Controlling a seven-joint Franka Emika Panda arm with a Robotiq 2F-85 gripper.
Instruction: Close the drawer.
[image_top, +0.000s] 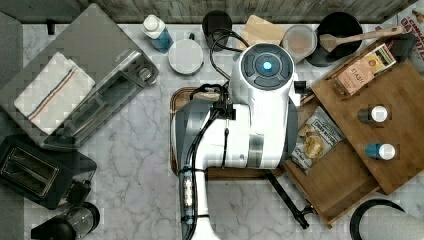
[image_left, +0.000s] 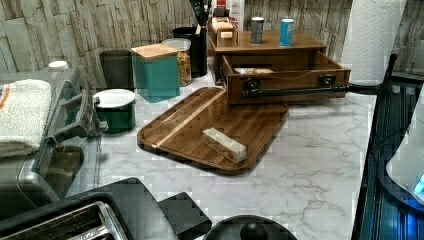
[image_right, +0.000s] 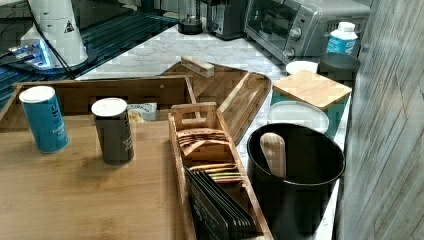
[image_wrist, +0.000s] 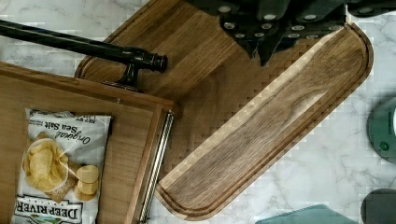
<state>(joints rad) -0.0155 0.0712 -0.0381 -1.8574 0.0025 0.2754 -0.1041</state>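
Observation:
The drawer (image_top: 340, 185) stands pulled out from under the wooden cabinet top (image_top: 400, 100), with a bag of chips (image_top: 315, 140) inside. Its long black bar handle (image_top: 285, 197) runs across the front. In the left view the drawer (image_left: 285, 80) and handle (image_left: 295, 92) face the marble counter. The right view shows the drawer's wall (image_right: 100, 95). In the wrist view my gripper (image_wrist: 275, 28) hangs above the dark wooden tray (image_wrist: 261, 116), well away from the handle (image_wrist: 79, 44) and apart from the drawer (image_wrist: 128, 140). My arm (image_top: 260, 100) covers the tray in the top view.
A small box (image_left: 224, 145) lies on the tray (image_left: 215, 125). Two cans (image_top: 380, 114) stand on the cabinet top. A toaster oven (image_top: 90, 85), toaster (image_top: 35, 170), canisters (image_left: 157, 70), a black pot (image_top: 340, 35) and a paper towel roll (image_left: 372, 40) ring the counter.

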